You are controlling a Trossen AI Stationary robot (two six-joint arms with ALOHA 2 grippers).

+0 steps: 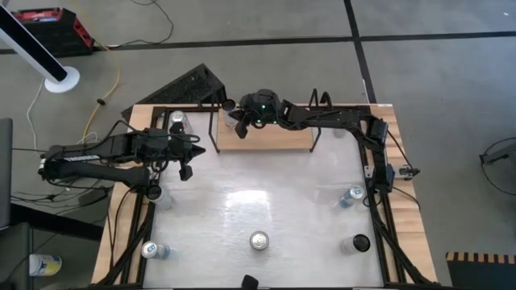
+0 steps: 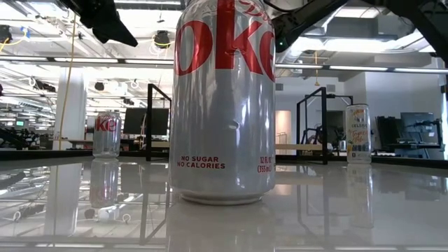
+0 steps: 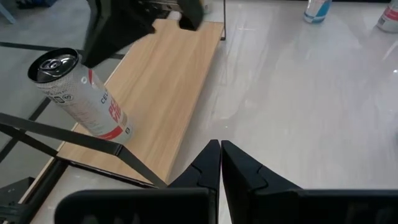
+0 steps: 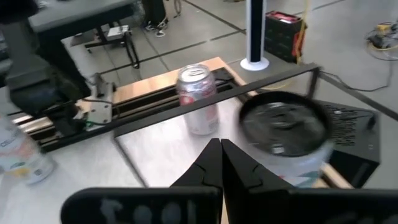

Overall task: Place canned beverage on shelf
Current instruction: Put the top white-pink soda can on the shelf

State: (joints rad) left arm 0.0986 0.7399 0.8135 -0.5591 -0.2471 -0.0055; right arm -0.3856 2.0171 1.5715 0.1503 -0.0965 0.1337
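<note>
One can (image 4: 283, 140) on shelf (image 1: 278, 137) | beside shut right gripper (image 1: 239, 122)

Overhead camera looks straight down; table-level camera faces a close can (image 2: 224, 105) both share.

One can (image 1: 234, 112) on shelf (image 1: 274, 137); others scattered on table (image 1: 266, 201).

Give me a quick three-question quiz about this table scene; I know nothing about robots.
1. True or false: the left gripper is open.
2. Which gripper is over the shelf?
3. In the low view, the nearest can reads: A) no sugar, B) extra caffeine, C) cherry.
Key: 1 false, it is shut. 2 the right gripper. 3 A.
</note>
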